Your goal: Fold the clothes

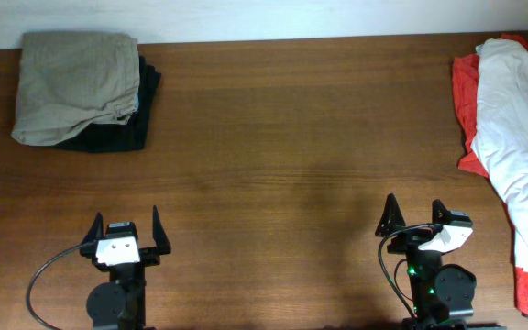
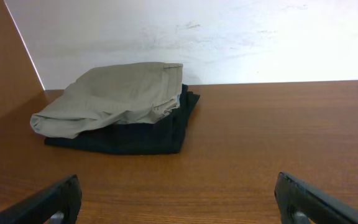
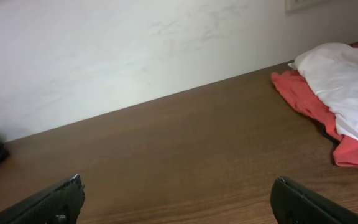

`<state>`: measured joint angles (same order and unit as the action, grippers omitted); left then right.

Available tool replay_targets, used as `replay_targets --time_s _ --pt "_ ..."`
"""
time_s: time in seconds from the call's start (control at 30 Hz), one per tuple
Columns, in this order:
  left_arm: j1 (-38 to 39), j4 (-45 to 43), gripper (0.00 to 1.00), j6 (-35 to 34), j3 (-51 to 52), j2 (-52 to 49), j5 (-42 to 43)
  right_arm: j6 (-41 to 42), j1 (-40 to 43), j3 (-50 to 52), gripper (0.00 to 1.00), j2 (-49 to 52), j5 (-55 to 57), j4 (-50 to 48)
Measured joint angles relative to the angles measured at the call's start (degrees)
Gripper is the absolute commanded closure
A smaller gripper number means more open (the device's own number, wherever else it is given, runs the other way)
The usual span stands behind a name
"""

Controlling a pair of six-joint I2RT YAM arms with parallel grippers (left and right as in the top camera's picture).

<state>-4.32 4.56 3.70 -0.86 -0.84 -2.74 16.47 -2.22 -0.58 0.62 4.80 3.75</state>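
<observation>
From where I stand, nothing of the folding has begun. The white T-shirt (image 1: 511, 137) lies in a crumpled, drawn-out heap at the far right edge of the table (image 1: 273, 156). It is draped over a red T-shirt (image 1: 466, 87) that pokes out from under it along one side and at the near end. No sleeve is laid flat and no hem is lined up, and I cannot see the chest print in the bunched cloth. The left gripper (image 1: 126, 222) sits at the near edge with its jaws spread wide and nothing between them. The right gripper (image 1: 414, 206) is likewise spread and empty, near the shirt pile but apart from it. In the far left corner a khaki garment (image 1: 76, 87) rests folded on top of a black garment (image 1: 131, 133), well apart from both arms. By my reckoning everything is left to do: the white shirt has to be pulled free of the red one, spread flat on the open wood, then folded
</observation>
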Motion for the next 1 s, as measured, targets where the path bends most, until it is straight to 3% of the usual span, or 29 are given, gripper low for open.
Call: replay_targets --time_s 1.0 --pt "0.0 0.0 0.01 0.0 0.0 0.0 0.0 0.0 0.0 0.0 0.01 0.0 0.0 0.0"
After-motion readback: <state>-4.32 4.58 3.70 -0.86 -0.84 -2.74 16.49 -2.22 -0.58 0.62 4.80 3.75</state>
